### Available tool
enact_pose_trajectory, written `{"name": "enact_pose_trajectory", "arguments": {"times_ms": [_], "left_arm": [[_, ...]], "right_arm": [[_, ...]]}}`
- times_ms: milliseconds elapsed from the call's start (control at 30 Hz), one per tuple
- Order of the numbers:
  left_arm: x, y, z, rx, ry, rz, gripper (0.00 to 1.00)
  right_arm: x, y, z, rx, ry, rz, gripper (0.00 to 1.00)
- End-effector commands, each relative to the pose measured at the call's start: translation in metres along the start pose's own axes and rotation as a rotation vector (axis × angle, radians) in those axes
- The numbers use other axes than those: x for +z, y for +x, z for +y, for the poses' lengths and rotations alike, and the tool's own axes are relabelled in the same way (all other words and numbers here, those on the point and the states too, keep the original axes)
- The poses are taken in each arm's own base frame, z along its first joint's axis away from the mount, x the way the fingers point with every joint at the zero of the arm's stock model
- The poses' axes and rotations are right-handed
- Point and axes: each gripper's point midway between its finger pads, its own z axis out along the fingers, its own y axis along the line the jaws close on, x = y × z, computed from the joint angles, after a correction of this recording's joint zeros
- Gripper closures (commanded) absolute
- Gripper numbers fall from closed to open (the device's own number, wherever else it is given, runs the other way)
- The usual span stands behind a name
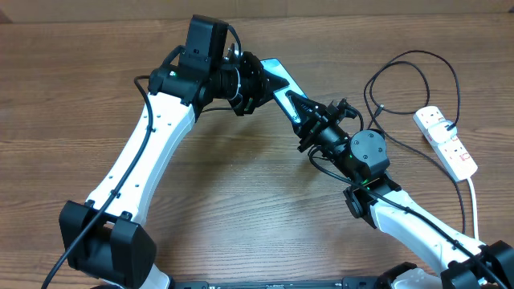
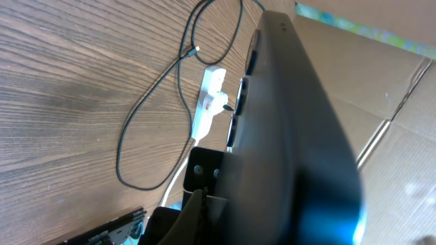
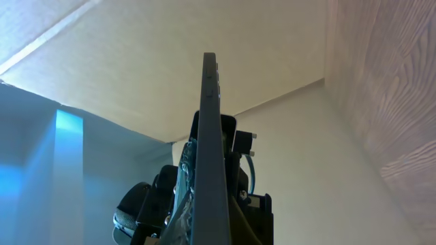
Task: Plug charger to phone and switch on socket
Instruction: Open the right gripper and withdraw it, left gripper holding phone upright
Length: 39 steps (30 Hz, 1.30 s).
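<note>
Teal phone [image 1: 278, 81] clamped by left pincer [image 1: 255, 79] and right pincer [image 1: 302, 113]; socket [image 1: 446, 141], charger [image 1: 418, 53] lie apart.

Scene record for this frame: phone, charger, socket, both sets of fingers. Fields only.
phone: held up between the two arms, screen lit
left fingers: shut on the phone's far end
right fingers: shut on the phone's near end
charger: looped on the table, tip lying free, not in the phone
socket: flat on the table at right, charger cable running to it
</note>
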Motion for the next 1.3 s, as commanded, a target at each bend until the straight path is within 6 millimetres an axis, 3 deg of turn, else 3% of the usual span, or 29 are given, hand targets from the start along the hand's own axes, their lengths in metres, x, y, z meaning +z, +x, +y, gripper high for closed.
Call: {"name": "enact_pose_trajectory", "arguments": {"times_ms": [0,67,167,300,467,600,667,767,867,900,967,1033,1133,1167,1200,1267], "left_arm": [[0.006,0.023,-0.013,-0.072,0.042,0.118,0.96],[0.006,0.023,-0.013,-0.071,0.042,0.119,0.96],[0.006,0.022,-0.014,-0.066,0.046,0.116,0.96],[0.006,0.021,-0.016,-0.055,0.056,0.110,0.96],[0.006,0.021,-0.016,-0.055,0.056,0.109,0.96],[0.007,0.014,-0.014,-0.009,0.047,0.067,0.96],[0.005,-0.011,-0.006,0.098,0.004,-0.068,0.96],[-0.009,-0.051,0.020,0.292,-0.143,-0.253,0.96],[-0.033,-0.077,0.065,0.306,-0.363,-0.363,0.96],[-0.044,-0.083,0.081,0.292,-0.444,-0.394,0.96],[-0.065,-0.089,0.111,0.262,-0.593,-0.428,0.96],[-0.077,-0.086,0.130,0.257,-0.689,-0.411,0.96],[-0.082,-0.073,0.144,0.306,-0.742,-0.310,0.96],[-0.080,-0.067,0.146,0.320,-0.737,-0.267,0.96],[-0.071,-0.050,0.143,0.371,-0.685,-0.151,0.96],[-0.060,-0.031,0.135,0.473,-0.597,-0.021,0.96]], "right_arm": [[-0.003,0.063,-0.009,0.116,0.087,0.259,0.96],[-0.003,0.064,-0.009,0.115,0.086,0.260,0.96],[-0.003,0.064,-0.009,0.115,0.084,0.261,0.83],[-0.003,0.064,-0.009,0.115,0.084,0.260,0.75],[-0.003,0.064,-0.009,0.115,0.085,0.260,0.72],[-0.002,0.062,-0.013,0.121,0.101,0.251,0.46],[-0.002,0.056,-0.023,0.094,0.137,0.230,0.35],[-0.004,0.041,-0.050,-0.062,0.229,0.184,0.23],[-0.009,0.029,-0.072,-0.190,0.311,0.161,0.10],[-0.011,0.025,-0.080,-0.237,0.342,0.157,0.00],[-0.016,0.018,-0.093,-0.326,0.395,0.155,0.00],[-0.021,0.009,-0.105,-0.459,0.444,0.153,0.00],[-0.029,-0.012,-0.120,-0.671,0.521,0.118,0.00],[-0.031,-0.014,-0.123,-0.765,0.536,0.137,0.00],[-0.031,-0.014,-0.123,-1.046,0.524,0.219,0.00],[-0.035,-0.020,-0.127,-1.229,0.549,0.256,0.00]]}}
